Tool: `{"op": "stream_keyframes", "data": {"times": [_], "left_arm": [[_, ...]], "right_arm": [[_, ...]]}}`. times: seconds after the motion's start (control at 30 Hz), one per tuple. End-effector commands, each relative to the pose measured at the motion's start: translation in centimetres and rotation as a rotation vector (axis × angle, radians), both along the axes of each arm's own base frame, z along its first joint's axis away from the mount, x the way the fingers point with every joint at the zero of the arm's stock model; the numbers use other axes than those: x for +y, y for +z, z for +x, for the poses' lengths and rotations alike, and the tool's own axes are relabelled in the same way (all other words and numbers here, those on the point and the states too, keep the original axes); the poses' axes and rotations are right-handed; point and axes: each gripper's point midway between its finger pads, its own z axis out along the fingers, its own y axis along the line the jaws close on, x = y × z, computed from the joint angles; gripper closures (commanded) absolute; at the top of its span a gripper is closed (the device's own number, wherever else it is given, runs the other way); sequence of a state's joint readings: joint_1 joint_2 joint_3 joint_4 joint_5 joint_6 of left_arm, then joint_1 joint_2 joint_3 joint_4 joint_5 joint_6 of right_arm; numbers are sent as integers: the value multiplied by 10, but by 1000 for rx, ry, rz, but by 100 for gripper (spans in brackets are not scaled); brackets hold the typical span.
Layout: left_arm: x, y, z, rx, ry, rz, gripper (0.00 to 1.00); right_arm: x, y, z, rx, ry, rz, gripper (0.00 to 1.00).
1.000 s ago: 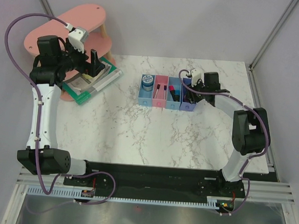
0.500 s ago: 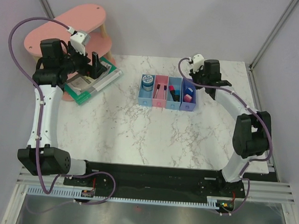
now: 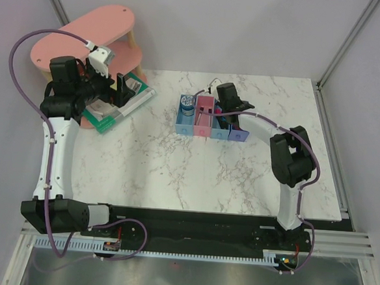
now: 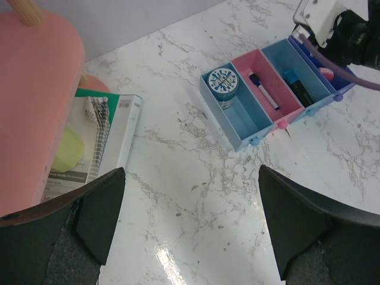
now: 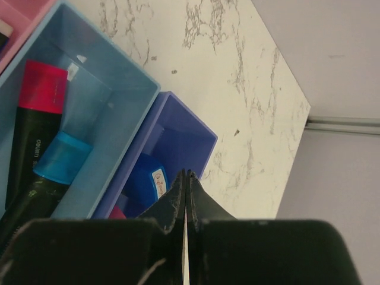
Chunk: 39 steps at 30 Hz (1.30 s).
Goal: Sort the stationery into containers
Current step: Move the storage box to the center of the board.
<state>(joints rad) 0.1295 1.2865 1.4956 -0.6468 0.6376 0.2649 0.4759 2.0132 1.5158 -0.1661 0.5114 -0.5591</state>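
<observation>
As seen from its own wrist, right gripper [image 5: 186,181]: tips pressed together, pinching nothing, hanging just above the violet bin [image 5: 184,138].
Violet bin: end of the row of four joined bins; blue eraser [image 5: 145,178] inside, right under the closed tips; sliver of pink eraser [image 5: 117,212] beside it, mostly hidden by the gripper body.
Blue bin [image 5: 110,113]: joined to the violet one; two black markers lying side by side, one with a pink cap [image 5: 41,86], one with a blue cap [image 5: 57,155].
Pink bin [image 4: 244,64]: next along the row; thin pen [image 4: 265,95] lying lengthwise on its floor.
Light blue bin [image 4: 244,119]: other end of the row; round teal pot [image 4: 224,82] upright at its far end.
Left gripper [image 4: 196,219]: fingers spread wide, holding nothing, raised over the left part of the table [image 4: 196,178], well apart from the bins.
Below and beside the left gripper: green-edged book [image 4: 113,130] flat on the marble, partly tucked under the pink shelf [image 4: 35,83].
</observation>
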Motion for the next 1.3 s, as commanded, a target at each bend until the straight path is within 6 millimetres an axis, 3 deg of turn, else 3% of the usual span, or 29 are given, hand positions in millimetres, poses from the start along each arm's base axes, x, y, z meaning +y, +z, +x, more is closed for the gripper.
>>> {"op": "stream_keyframes", "data": {"times": [0.0, 0.37, 0.57, 0.73, 0.93, 1.27], "left_arm": [[2, 12, -4, -83, -20, 50, 0], [1, 3, -6, -65, -33, 50, 0], [-2, -1, -6, -60, -43, 36, 0], [-3, -4, -6, -61, -50, 34, 0], [-6, -10, -6, -54, -54, 11, 0], [-6, -17, -13, -60, -44, 6, 0]], "right_arm": [[-11, 15, 2, -55, -85, -153, 100], [13, -37, -16, 41, -27, -204, 100], [19, -55, -21, 85, -11, -215, 100], [21, -53, -24, 84, -10, -224, 100], [28, -29, -19, 48, 1, -193, 100], [59, -48, -19, 63, 38, -168, 100]]}}
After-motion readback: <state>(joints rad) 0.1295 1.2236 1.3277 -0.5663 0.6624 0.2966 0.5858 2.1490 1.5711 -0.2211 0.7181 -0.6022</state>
